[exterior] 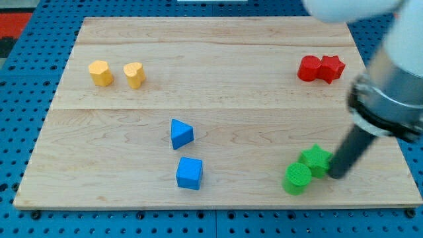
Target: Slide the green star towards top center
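Observation:
The green star lies near the view's bottom right of the wooden board. A green cylinder touches it on its lower left. My tip is at the star's right side, touching or nearly touching it. The dark rod rises up and to the right to the arm's grey body.
A red cylinder and a red star sit together at the upper right. Two yellow blocks sit at the upper left. A blue triangular block and a blue cube stand at bottom centre.

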Action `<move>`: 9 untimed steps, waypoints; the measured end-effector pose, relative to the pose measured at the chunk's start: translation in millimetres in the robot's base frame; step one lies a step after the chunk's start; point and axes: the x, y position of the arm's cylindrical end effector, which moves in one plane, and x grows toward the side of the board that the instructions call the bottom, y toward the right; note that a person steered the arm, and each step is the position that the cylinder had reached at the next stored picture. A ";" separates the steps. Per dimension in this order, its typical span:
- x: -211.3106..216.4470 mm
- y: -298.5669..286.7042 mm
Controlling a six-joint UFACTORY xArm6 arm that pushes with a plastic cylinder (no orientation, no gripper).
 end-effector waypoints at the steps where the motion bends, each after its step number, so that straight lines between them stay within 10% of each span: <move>1: -66.0 -45.1; 2: -77.6 -96.0; 3: -68.6 -18.3; 5: -27.3 -133.1; 9: -184.7 -137.7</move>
